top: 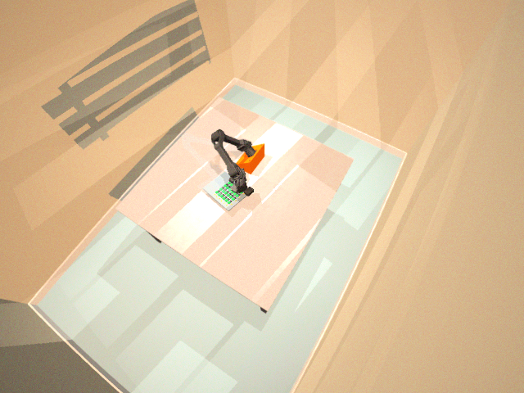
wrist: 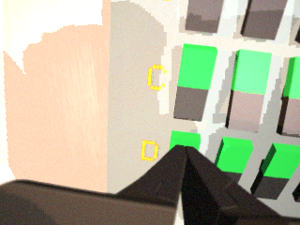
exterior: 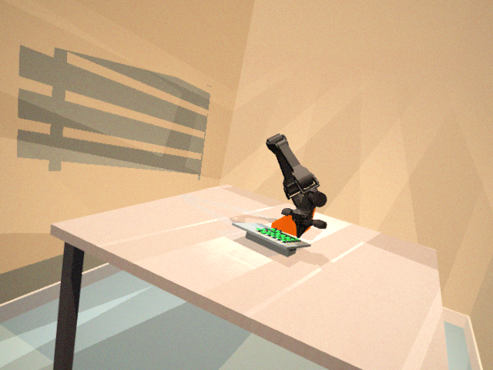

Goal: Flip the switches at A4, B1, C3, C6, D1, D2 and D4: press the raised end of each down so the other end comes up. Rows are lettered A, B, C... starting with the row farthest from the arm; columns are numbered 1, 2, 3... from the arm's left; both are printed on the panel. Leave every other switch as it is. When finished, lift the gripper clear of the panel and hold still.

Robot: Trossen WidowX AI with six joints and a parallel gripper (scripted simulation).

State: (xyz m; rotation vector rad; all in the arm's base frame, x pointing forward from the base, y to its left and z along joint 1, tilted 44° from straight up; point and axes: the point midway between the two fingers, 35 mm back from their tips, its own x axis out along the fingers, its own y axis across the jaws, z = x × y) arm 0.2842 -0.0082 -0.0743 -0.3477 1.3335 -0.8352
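Observation:
The grey switch panel (top: 214,185) (exterior: 241,226) (wrist: 131,94) carries rows of green-and-dark rocker switches. In the wrist view, printed C and D mark its left edge. Switch C1 (wrist: 197,70) and switch C2 (wrist: 251,72) show green far halves and dark near halves; C3 (wrist: 293,77) is cut off at the right. My gripper (exterior: 298,236) (wrist: 182,154) is shut and empty, its tips at switch D1 (wrist: 185,138), hiding its near half. Contact cannot be told. Switch D2 (wrist: 235,152) and D3 (wrist: 282,159) are right of it. Row A is outside the wrist view.
An orange open-topped piece (top: 254,164) (exterior: 283,225) stands at the arm's base, beside the panel. In the wrist view, the dark near halves of row B switches (wrist: 203,16) (wrist: 264,18) show at the top. The panel stands on the table (top: 254,262) (exterior: 179,254).

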